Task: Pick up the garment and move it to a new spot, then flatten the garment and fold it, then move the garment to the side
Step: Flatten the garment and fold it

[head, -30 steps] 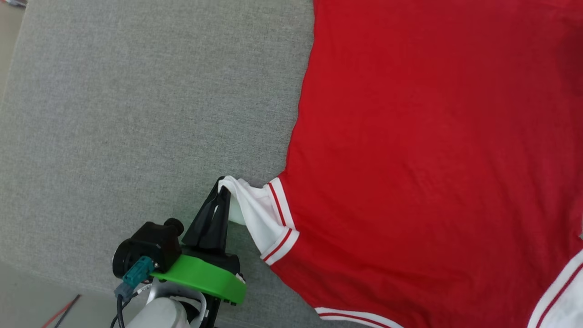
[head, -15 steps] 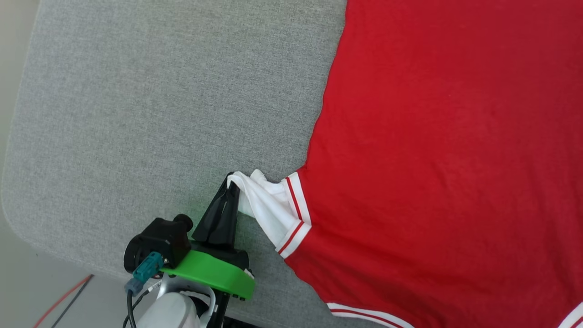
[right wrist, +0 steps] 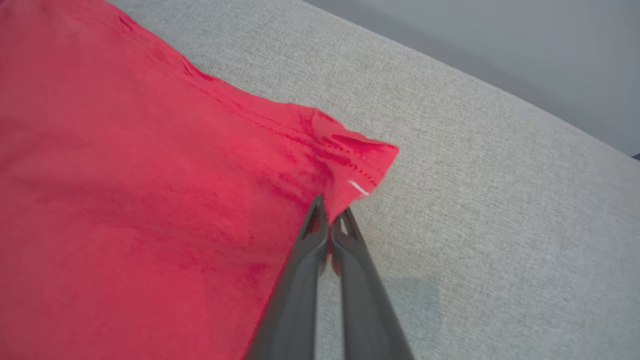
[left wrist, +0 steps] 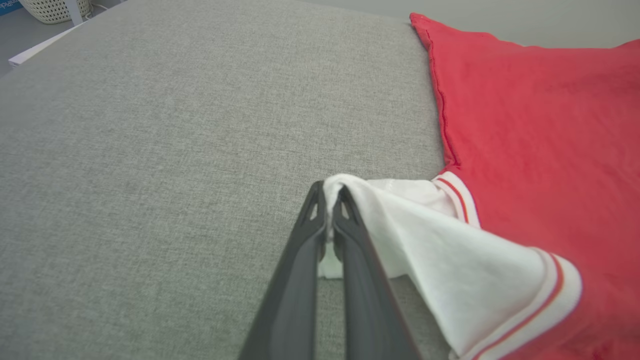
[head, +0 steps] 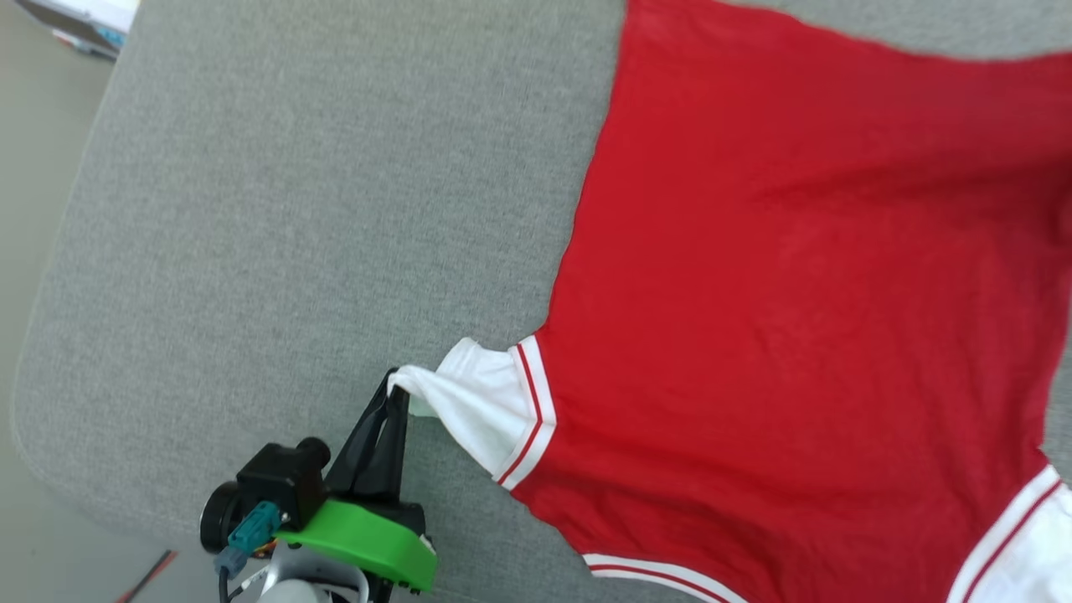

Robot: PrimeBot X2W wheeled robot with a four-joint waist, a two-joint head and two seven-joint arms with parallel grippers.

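The garment (head: 796, 318), a red T-shirt with white sleeves and red-and-white striped trim, lies spread on the grey cushion (head: 293, 209), plain red side up. In the head view my left gripper (head: 396, 387) sits at the lower left, shut on the tip of the white sleeve (head: 477, 406). The left wrist view shows the same pinch, my left gripper (left wrist: 330, 195) with white cloth (left wrist: 425, 240) draped over its right finger. In the right wrist view my right gripper (right wrist: 330, 207) is shut on the red hem corner (right wrist: 360, 165), which is slightly puckered and lifted.
The grey cushion's rounded left edge (head: 33, 352) drops to a pale floor. A white woven basket (left wrist: 55, 9) and a white board stand beyond the far corner. A red cable (head: 142, 578) lies on the floor at the lower left.
The head camera has shifted, so the shirt's far hem now shows. My left gripper keeps its hold on the sleeve tip, which is pulled a little further out.
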